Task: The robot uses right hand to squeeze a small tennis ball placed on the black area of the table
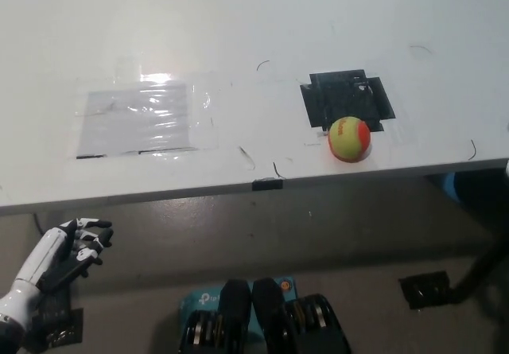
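**Ball waits at the edge of the black patch; right hand not yet over it**

At the lower left, below the counter's front edge, the white left hand (70, 247) rests with its fingers (94, 228) loosely curled and slightly apart, holding nothing and touching nothing on the counter.

On the white counter (238, 36) left of the middle lies a clear, shiny plastic sheet (141, 119), taped flat and well apart from the task's things. Right of the middle is the black taped square area (343, 99). The small yellow-green and red tennis ball (349, 139) sits at the near edge of that patch, overlapping its lower border and partly on the white surface, close to the counter's front edge.

At the far right only a dark stretch of the black right arm (477, 270) shows, low and below the counter's level; the right hand itself is outside the picture, so its fingers cannot be judged.

The step in hand looks like the reach. To do it well, the right hand should probably rise over the front edge, come down on the ball from above with fingers wide apart, and close evenly around it. A sideways nudge could roll the ball off the nearby edge.
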Robot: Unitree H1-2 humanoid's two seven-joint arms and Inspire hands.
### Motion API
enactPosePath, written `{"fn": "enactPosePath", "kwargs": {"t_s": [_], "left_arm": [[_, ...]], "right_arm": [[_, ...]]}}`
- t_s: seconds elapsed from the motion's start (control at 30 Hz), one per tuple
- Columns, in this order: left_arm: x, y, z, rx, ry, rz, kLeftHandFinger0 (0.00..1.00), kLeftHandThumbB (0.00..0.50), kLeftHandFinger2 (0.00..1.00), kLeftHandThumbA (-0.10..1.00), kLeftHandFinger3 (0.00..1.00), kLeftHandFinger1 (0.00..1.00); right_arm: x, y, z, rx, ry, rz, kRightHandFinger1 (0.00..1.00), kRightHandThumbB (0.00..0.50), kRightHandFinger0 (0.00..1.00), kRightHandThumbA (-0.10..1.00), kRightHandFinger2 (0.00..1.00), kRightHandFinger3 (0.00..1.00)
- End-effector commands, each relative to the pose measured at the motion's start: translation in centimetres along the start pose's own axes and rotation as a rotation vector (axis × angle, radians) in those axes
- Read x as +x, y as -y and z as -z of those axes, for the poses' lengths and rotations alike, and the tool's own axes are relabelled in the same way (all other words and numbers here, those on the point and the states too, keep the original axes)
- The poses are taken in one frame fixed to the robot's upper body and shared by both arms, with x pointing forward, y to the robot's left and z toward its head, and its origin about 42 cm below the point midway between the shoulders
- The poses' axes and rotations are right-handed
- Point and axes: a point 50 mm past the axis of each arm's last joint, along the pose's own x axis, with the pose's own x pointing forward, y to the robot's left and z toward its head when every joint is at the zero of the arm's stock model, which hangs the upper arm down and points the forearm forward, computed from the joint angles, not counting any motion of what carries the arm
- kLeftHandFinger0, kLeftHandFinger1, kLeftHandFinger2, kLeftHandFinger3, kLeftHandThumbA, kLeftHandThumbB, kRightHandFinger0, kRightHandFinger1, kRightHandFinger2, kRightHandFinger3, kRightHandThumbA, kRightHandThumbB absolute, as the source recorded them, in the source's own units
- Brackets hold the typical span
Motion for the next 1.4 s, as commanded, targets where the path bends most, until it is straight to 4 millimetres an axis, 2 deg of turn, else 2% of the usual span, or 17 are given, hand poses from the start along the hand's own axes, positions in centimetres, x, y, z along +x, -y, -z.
{"fn": "enactPosePath", "kwargs": {"t_s": [0.0,0.03,0.07,0.1,0.13,0.2,0.23,0.27,0.4,0.43,0.57,0.67,0.73,0.9,1.07,1.3,1.37], "left_arm": [[0.1,-0.5,-1.0,0.023,0.051,0.003,0.35,0.025,0.56,0.76,0.70,0.44],[0.1,-0.5,-1.1,0.024,0.053,0.003,0.35,0.025,0.56,0.76,0.69,0.44],[0.2,-0.5,-1.0,0.015,0.053,0.000,0.35,0.021,0.56,0.75,0.69,0.44],[0.2,-0.5,-1.0,0.014,0.053,0.000,0.35,0.022,0.56,0.75,0.69,0.44],[0.1,-0.5,-1.0,0.008,0.039,-0.002,0.38,0.026,0.57,0.75,0.69,0.46],[0.1,-0.6,-1.2,0.016,0.037,-0.005,0.39,0.025,0.58,0.76,0.69,0.47],[0.1,-0.7,-1.3,0.012,0.033,-0.008,0.40,0.030,0.57,0.75,0.69,0.48],[0.1,-0.7,-1.3,0.012,0.036,-0.007,0.40,0.032,0.57,0.75,0.69,0.48],[0.2,-0.7,-1.4,0.014,0.037,-0.004,0.38,0.040,0.57,0.76,0.69,0.46],[0.2,-0.7,-1.4,0.015,0.038,-0.004,0.38,0.035,0.57,0.76,0.69,0.46],[0.5,-0.9,-1.6,0.019,0.046,-0.003,0.38,0.017,0.57,0.74,0.68,0.46],[0.5,-0.9,-1.6,0.019,0.047,-0.002,0.38,0.009,0.57,0.73,0.69,0.46],[0.5,-1.1,-1.7,0.021,0.048,0.001,0.38,0.011,0.58,0.73,0.69,0.46],[0.6,-1.2,-1.9,0.038,0.044,-0.004,0.40,0.022,0.60,0.74,0.70,0.48],[0.6,-1.3,-1.8,0.035,0.051,0.002,0.39,0.009,0.59,0.74,0.70,0.47],[0.6,-1.3,-1.9,0.040,0.050,0.006,0.42,0.014,0.61,0.75,0.74,0.49],[0.6,-1.3,-2.0,0.041,0.050,0.009,0.43,0.009,0.61,0.76,0.73,0.50]], "right_arm": [[4.7,0.1,-6.1,-0.077,0.177,0.003,0.47,0.206,0.41,-0.04,0.60,0.90],[4.7,0.1,-6.2,-0.079,0.180,0.003,0.47,0.208,0.42,-0.03,0.60,0.90],[5.6,-0.8,-7.6,-0.137,0.195,-0.020,0.80,0.251,0.68,0.10,0.93,0.97],[5.7,-0.9,-7.8,-0.145,0.196,-0.023,0.83,0.254,0.72,0.11,0.95,0.98],[6.2,-2.0,-8.9,-0.180,0.214,-0.070,1.00,0.303,0.77,0.20,1.00,1.00],[6.5,-2.9,-9.5,-0.188,0.207,-0.116,1.00,0.309,0.80,0.24,1.00,1.00],[6.6,-4.6,-10.0,-0.225,0.181,-0.203,1.00,0.366,0.98,0.33,1.00,1.00],[6.7,-5.0,-10.1,-0.244,0.180,-0.219,1.00,0.374,1.00,0.33,1.00,1.00],[6.8,-7.5,-9.4,-0.276,0.158,-0.326,1.00,0.432,1.00,0.38,1.00,1.00],[6.7,-7.8,-9.2,-0.281,0.151,-0.342,1.00,0.431,1.00,0.34,1.00,1.00],[6.6,-10.2,-7.8,-0.297,0.149,-0.415,1.00,0.382,1.00,0.16,1.00,1.00],[6.2,-11.0,-7.1,-0.330,0.152,-0.448,1.00,0.349,1.00,0.17,1.00,1.00],[5.9,-11.8,-6.3,-0.362,0.145,-0.497,1.00,0.332,1.00,0.21,1.00,1.00],[5.8,-12.9,-5.1,-0.446,0.117,-0.528,1.00,0.393,1.00,0.37,1.00,1.00],[5.0,-14.0,-4.5,-0.450,0.103,-0.506,1.00,0.424,1.00,0.34,1.00,1.00],[4.0,-16.2,-4.5,-0.489,0.100,-0.498,1.00,0.500,1.00,0.54,1.00,1.00],[3.8,-16.6,-4.3,-0.499,0.085,-0.493,1.00,0.500,1.00,0.52,1.00,1.00]]}}
